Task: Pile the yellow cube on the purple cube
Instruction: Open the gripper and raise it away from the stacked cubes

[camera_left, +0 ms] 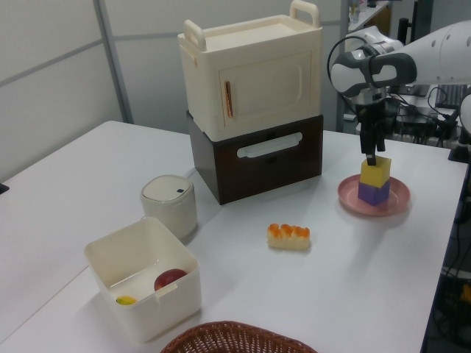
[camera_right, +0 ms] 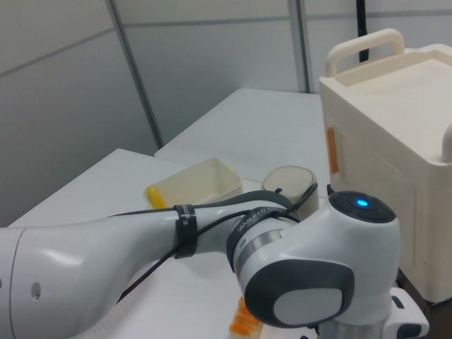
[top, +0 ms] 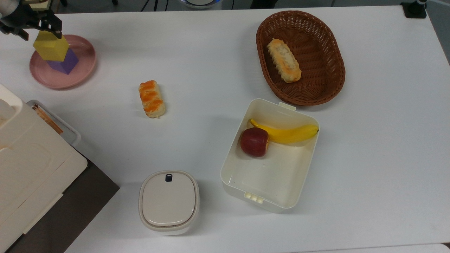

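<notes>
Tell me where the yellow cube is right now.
At the top view's far left, the yellow cube sits on the purple cube in the pink plate.

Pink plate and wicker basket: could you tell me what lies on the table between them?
In the top view, a glazed pastry lies between the pink plate and the wicker basket, slightly nearer the camera's bottom edge.

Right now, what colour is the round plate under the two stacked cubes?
Pink; the round plate shows best in the top view.

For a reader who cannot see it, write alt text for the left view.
A robot hand sits at the top of a yellow cube stacked on a purple cube in a pink plate. Nearer on the white table lie a bread roll, a lidded pot and an open box.
</notes>
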